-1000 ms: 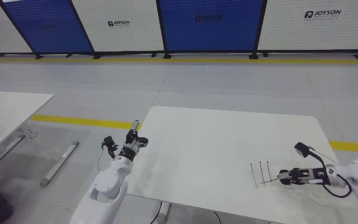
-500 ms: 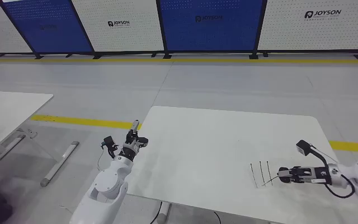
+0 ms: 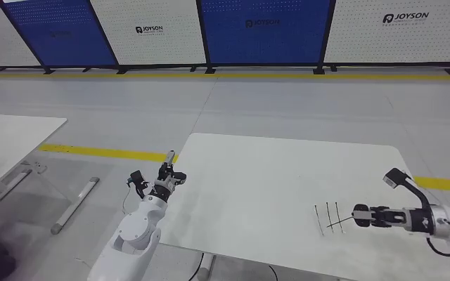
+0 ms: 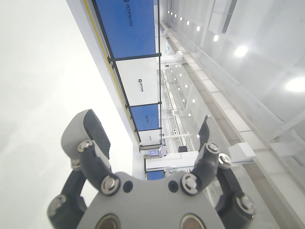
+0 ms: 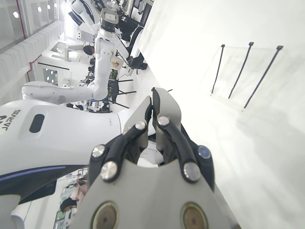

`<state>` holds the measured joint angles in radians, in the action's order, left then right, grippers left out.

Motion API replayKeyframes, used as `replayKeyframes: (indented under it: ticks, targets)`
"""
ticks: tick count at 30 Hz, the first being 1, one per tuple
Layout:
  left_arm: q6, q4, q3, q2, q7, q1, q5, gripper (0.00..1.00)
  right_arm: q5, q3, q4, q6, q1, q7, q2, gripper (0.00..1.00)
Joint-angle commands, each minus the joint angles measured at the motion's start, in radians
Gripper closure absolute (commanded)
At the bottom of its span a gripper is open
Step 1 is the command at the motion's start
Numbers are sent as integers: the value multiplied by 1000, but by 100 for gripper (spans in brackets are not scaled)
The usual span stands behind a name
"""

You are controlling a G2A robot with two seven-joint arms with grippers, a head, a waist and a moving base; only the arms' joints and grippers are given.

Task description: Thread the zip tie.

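Three black zip ties (image 3: 327, 214) (image 5: 240, 70) lie side by side near the right front of the white table (image 3: 281, 183). A fourth zip tie (image 3: 337, 225) slants across their near ends, its end in my right gripper (image 3: 354, 216) (image 5: 152, 95). That gripper is shut on it, and most of the tie (image 5: 169, 90) sticks out past the fingertips. My left gripper (image 3: 169, 163) (image 4: 152, 125) stands open and holds nothing, pointing forward just off the table's left edge.
A thin clear sheet (image 5: 228, 65) seems to lie under the three zip ties. A second white table (image 3: 24, 133) stands far left across the floor. Blue and white panels (image 3: 267, 31) line the back.
My right arm has drawn back to the right and risen a little, and the slanted zip tie's held end has gone with it. The left arm has not moved.
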<state>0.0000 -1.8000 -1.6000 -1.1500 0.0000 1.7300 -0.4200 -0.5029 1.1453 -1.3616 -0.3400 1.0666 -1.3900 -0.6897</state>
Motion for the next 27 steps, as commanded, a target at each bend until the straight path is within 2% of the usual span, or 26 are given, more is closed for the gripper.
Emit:
replayKeyframes:
  ticks: [1,4,6,8,10,12,16,19,27]
  targets:
    - [0,0,0,0,0,0,0,0,0,0,0,0,0,0,0,100]
    - [0,0,0,0,0,0,0,0,3,-3,-1,3,3,7,-1,100]
    - [0,0,0,0,0,0,0,0,22,-31,-27,21,21,65,-10,100]
    - [0,0,0,0,0,0,0,0,-36,-62,-40,14,21,94,-25,100]
    - [0,0,0,0,0,0,0,0,-136,-104,-41,0,-1,139,-53,100]
    - [0,0,0,0,0,0,0,0,-188,-146,-58,0,-29,187,-81,100]
    - [0,0,0,0,0,0,0,0,-171,-213,-97,0,-80,293,-140,100]
    - [0,0,0,0,0,0,0,0,-114,-251,-76,0,-105,365,-172,100]
    - [0,0,0,0,0,0,0,0,-114,-251,-76,0,-105,365,-172,100]
